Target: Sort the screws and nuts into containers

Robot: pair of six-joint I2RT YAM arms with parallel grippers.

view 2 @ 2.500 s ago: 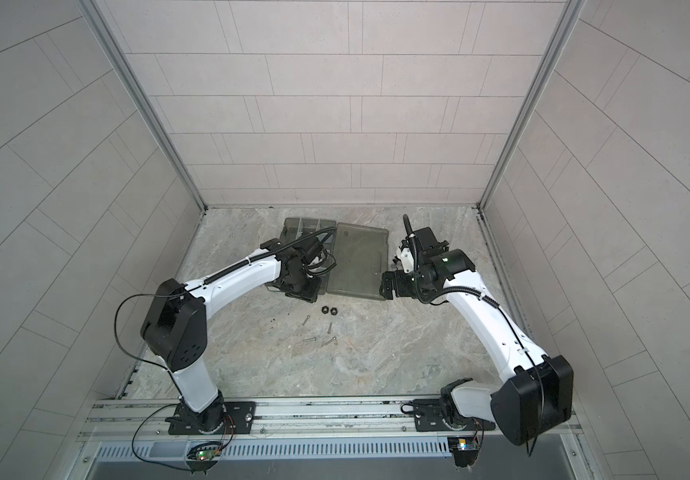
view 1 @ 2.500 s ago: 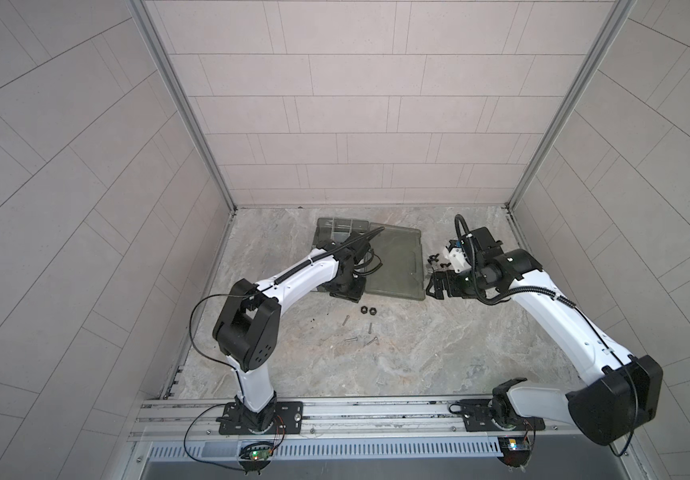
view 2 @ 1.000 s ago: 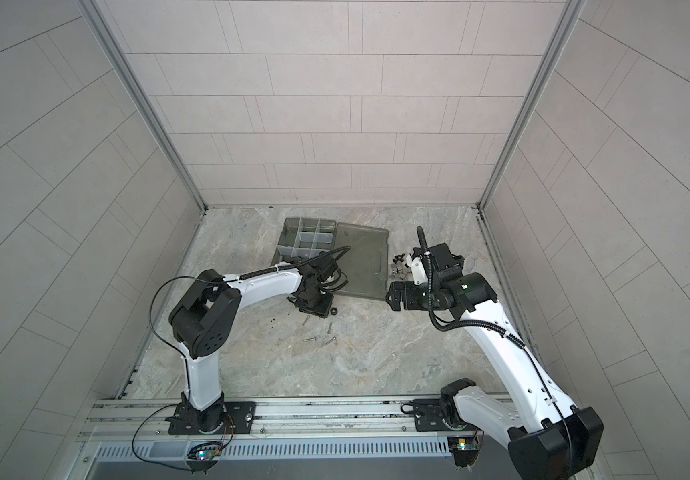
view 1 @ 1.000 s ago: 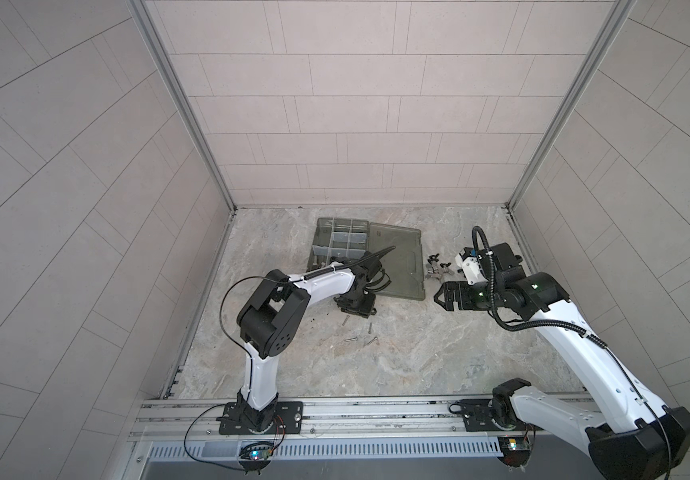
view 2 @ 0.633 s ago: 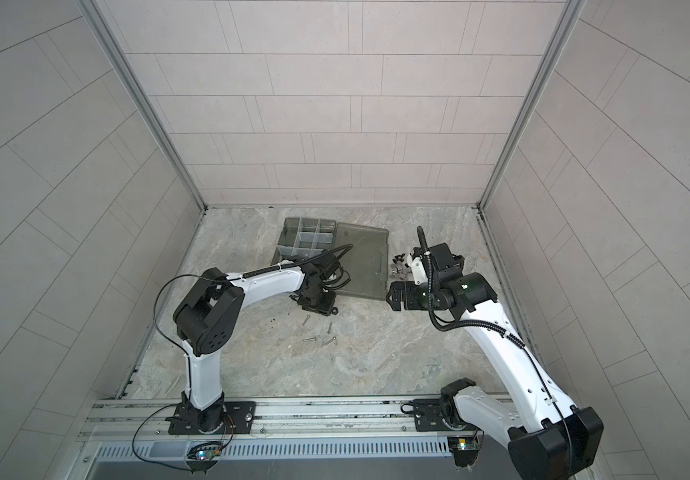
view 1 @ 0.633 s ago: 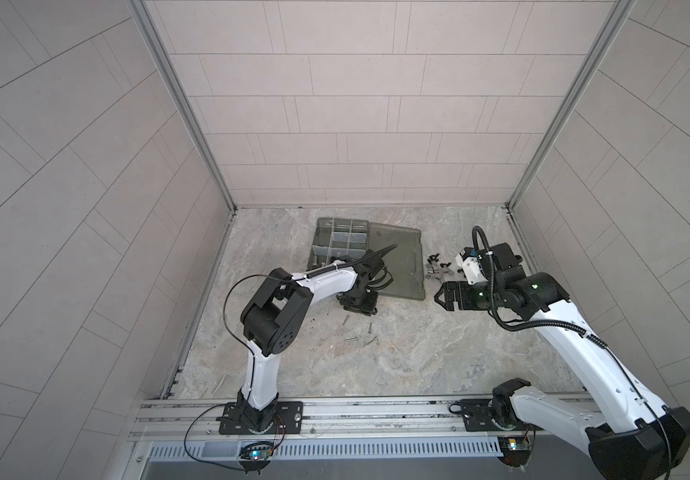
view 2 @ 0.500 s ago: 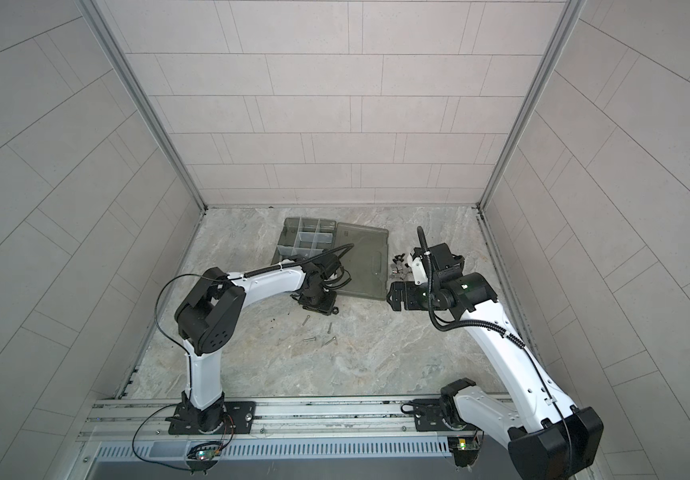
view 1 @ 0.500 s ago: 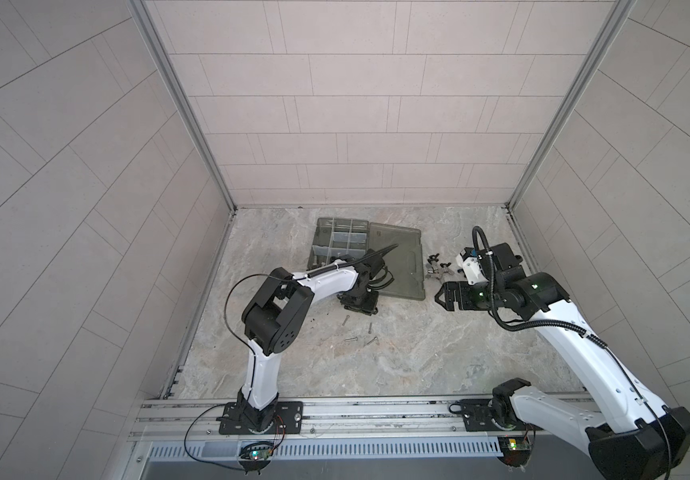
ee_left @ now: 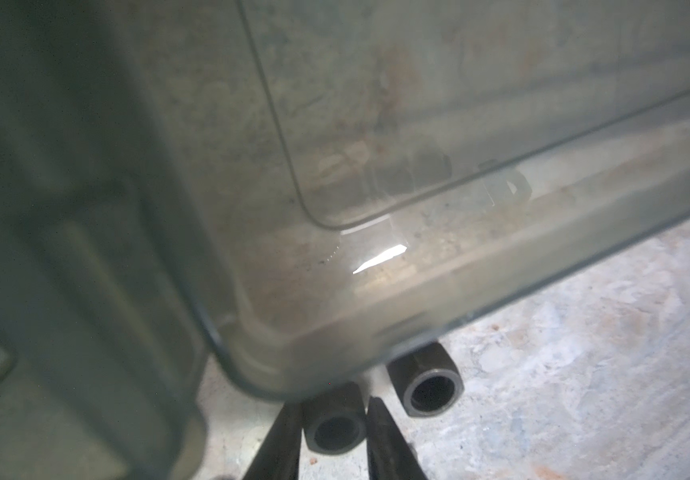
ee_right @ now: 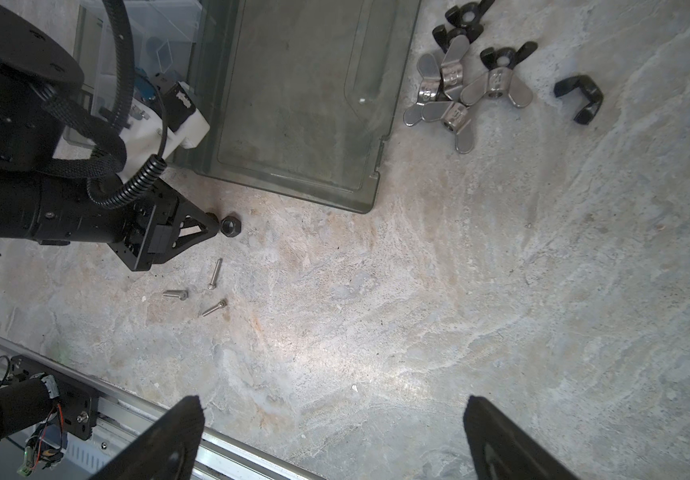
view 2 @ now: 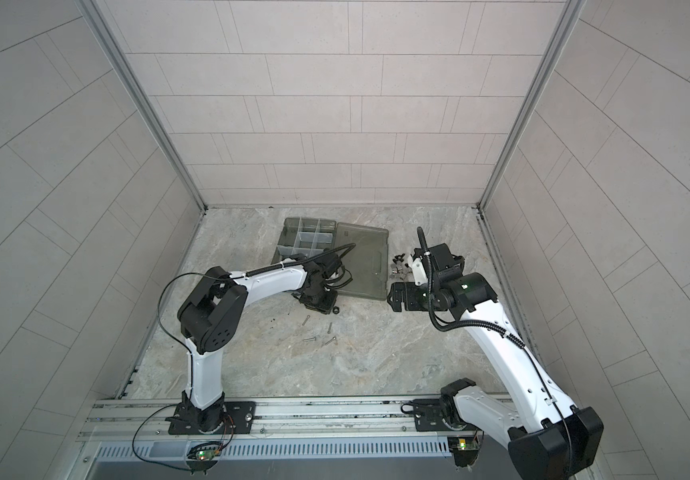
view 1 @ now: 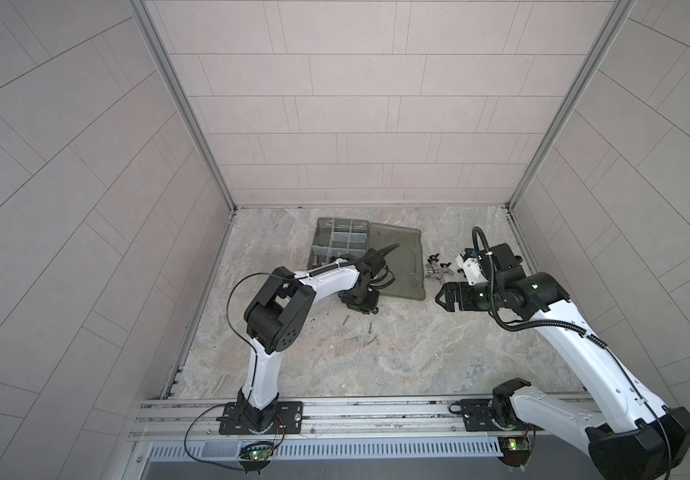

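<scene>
In the left wrist view my left gripper is shut on a black hex nut lying on the stone floor, with a finger against each side. A second nut lies just beside it, at the corner of the case lid. From the right wrist view only this free nut shows, at the left gripper's tip. Several thin silver screws lie nearer the rail. The containers stand at the back, left of the lid. My right gripper hangs open and holds nothing.
Silver and black wing nuts are heaped right of the flat lid, with a black bent clip further right. The metal rail runs along the front. Tiled walls close in three sides.
My left gripper came down from the case to the floor and its jaws have narrowed onto the nut. The right arm pulled back from the wing nuts earlier and now holds still.
</scene>
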